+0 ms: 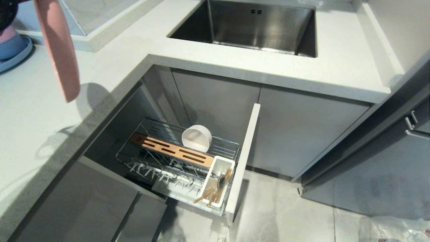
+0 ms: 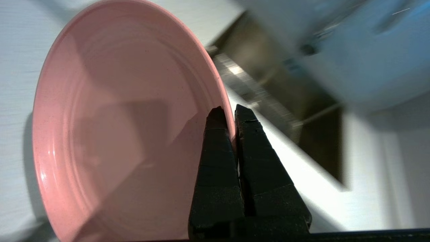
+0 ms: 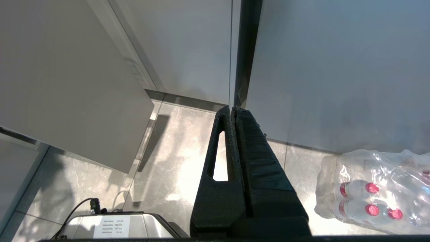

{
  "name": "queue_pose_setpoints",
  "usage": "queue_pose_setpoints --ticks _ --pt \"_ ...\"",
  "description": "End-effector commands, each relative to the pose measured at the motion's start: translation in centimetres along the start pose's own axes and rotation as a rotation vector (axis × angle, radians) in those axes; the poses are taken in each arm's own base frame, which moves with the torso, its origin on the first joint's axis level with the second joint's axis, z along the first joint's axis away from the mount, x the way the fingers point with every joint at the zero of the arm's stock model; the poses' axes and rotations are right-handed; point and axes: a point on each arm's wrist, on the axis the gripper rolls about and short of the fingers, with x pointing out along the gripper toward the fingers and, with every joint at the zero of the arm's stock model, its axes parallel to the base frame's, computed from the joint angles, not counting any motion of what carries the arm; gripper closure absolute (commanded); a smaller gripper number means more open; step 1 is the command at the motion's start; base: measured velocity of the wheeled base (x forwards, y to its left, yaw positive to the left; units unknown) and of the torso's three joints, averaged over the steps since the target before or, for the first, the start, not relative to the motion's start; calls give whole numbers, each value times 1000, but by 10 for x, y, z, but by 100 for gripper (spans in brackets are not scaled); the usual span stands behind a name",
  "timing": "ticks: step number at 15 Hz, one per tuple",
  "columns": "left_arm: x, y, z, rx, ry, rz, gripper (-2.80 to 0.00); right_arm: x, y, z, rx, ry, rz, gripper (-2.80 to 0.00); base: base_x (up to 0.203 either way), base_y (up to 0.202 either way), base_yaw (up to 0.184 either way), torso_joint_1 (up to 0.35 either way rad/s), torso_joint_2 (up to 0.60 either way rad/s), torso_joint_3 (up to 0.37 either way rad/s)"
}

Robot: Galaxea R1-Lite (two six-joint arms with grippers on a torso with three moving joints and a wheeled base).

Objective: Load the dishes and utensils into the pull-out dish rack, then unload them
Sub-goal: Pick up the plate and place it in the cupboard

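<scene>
The left gripper (image 2: 232, 112) is clenched on the rim of the large flat salmon-pink round plate (image 2: 121, 121), which hangs on edge above the pale speckled countertop (image 1: 40, 111) at the robot's left; in the head view only the plate (image 1: 58, 47) shows, seen nearly edge-on. Below the counter the chrome wire pull-out dish rack (image 1: 188, 158) stands drawn out, its pale grey front panel (image 1: 243, 158) edge-on to the right. The small plain cream-white round bowl (image 1: 197, 137) stands on its side in the rear of the rack, just behind the slotted light-wood strip (image 1: 171, 150). The white rectangular utensil cup (image 1: 218, 174) at the rack's front corner holds the long light wooden chopsticks (image 1: 210, 195) and the slim metal spoon (image 1: 221, 180), all leaning. Up the counter is the steel sink (image 1: 248, 27), and a blue plate (image 1: 13, 53) lies at the far left edge. The right gripper (image 3: 232, 109) hangs low over the grey tiled floor (image 3: 174, 161), jaws pressed together on nothing, near a shrink-wrapped pack of red-capped bottles (image 3: 373, 191); a white label on a grey box (image 3: 111, 227) beside it is too small to read.
</scene>
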Motion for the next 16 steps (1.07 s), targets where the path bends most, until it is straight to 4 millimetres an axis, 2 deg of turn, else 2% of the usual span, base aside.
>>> queue_pose_setpoints --ticks 1,4,8,10,11,16 --pt "6 -23 -16 -82 -21 -92 0 0 0 0 1 2 -1 0 0 0 0 0 0 0" --pt "16 -56 -59 -176 -59 -65 0 0 0 0 1 2 0 0 0 0 0 0 0 0" --pt "18 -49 -137 -118 -2 -8 0 0 0 0 1 2 -1 0 0 0 0 0 0 0" --pt "13 -53 -169 -162 -29 36 0 0 0 0 -1 2 -1 0 0 0 0 0 0 0" --pt "12 -56 -179 -193 -52 63 0 0 0 0 0 2 1 0 0 0 0 0 0 0" --pt "7 -42 -220 -201 -50 110 0 0 0 0 1 2 0 0 0 0 0 0 0 0"
